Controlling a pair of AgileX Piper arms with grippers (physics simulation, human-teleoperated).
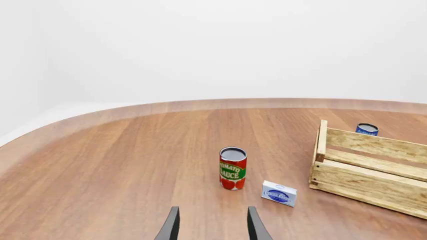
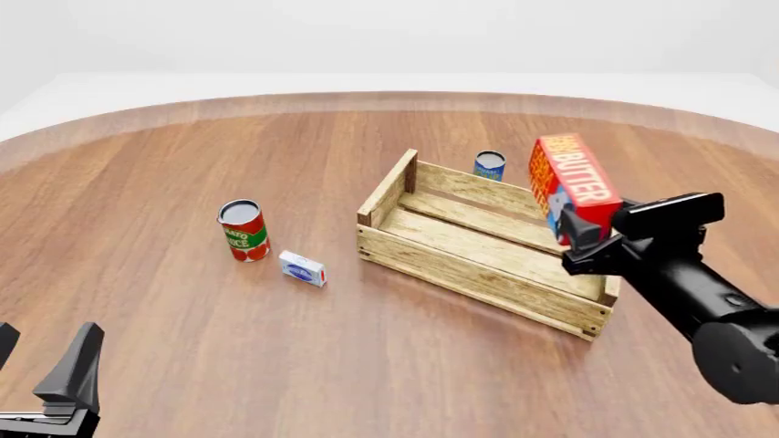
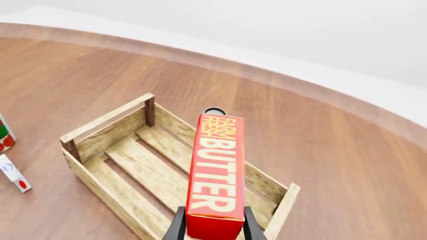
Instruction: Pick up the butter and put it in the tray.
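Observation:
The butter [image 2: 575, 185], a red carton with an orange face reading "BUTTER", is held upright in the air by my right gripper [image 2: 575, 235], which is shut on its lower end. It hangs above the right end of the tray [image 2: 420, 251], a large light wooden slat crate in the middle of the table. The right wrist view shows the butter [image 3: 217, 172] between the fingers [image 3: 176, 227] over the tray's [image 3: 110, 119] slatted floor. My left gripper [image 2: 43, 360] is open and empty at the near left; its fingers [image 1: 171, 225] show in the left wrist view.
A tomato sauce can [image 2: 244, 230] stands left of the tray, with a small white-and-blue box [image 2: 302, 268] next to it. A blue can [image 2: 490, 165] stands behind the tray's far wall. The table's rounded far edge [image 2: 389, 96] runs along the back.

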